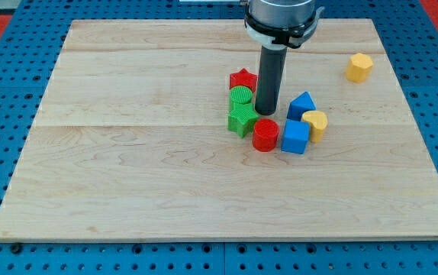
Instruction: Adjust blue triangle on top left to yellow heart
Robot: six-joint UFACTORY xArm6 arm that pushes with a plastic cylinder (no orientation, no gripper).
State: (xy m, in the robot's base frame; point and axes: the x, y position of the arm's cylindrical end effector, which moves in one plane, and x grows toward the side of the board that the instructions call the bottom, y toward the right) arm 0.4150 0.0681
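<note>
While the rod stands inside the cluster of blocks near the board's middle, the layout reads as follows.

Board: wooden table top (pixel 127 176), pale planks, set on a blue pegboard.
Rod: dark and upright; my tip (pixel 265 114) rests at the board surface, ringed by blocks.
Hand state: no hand or jaws are fitted, so nothing is gripped; the rod can only push.
Blue triangle: the blue triangle (pixel 301 105) lies just to the view's right of my tip, apart from it by a narrow gap.
Yellow heart: the yellow heart (pixel 315 123) sits below and to the right of the blue triangle, the two touching or nearly so.
Neighbours: the blue cube (pixel 296 137) is against the heart's left side; the red cylinder (pixel 265 134) is just below my tip; the green cylinder (pixel 240 96) and green star (pixel 242 118) are to its left; the red star (pixel 243 79) is at upper left.
Outlier: the yellow hexagon (pixel 359 67) is well apart, toward the view's top right.
Progress: the triangle already lies at the heart's upper left, so the placement looks essentially met.
Remaining: at most a light nudge to close any gap, judged without disturbing the cube.
</note>
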